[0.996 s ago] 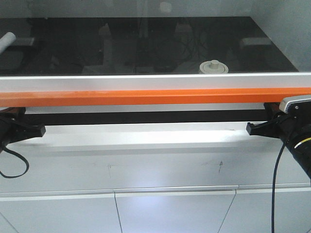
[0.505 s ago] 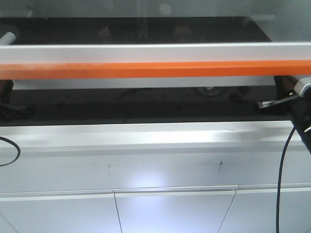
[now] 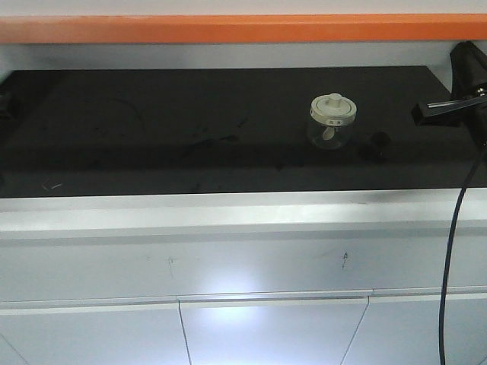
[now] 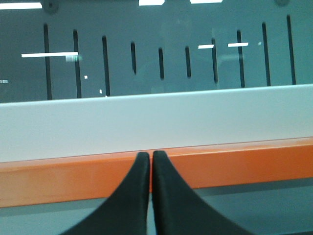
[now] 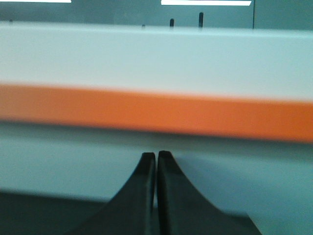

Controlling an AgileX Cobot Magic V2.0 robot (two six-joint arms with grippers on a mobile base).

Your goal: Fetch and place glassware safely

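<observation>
On the fume hood's black worktop [image 3: 152, 137], the lidded glass jar [image 3: 332, 120] stands upright. The right gripper [image 5: 156, 155], closed and empty, lies to the jar's right, the nearer arm. The left gripper [image 4: 150, 154], likewise closed, is well apart.

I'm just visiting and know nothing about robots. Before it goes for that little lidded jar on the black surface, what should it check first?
1. Way in open: the orange-edged bar sits at the top of the front view, above the jar. Ok.
2. Jar upright on the black surface, with its lid on. Ok.
3. Room around the jar: something small and dark shows close to its right, not touching. Cannot tell if it hinders.
4. Right gripper ready to grasp: jaws shut, nothing between them. Not ok.
5. Left gripper free: shut, holding nothing. Ok.
6. Fingertips clear of the bar: it fills both wrist views. Cannot tell.
</observation>
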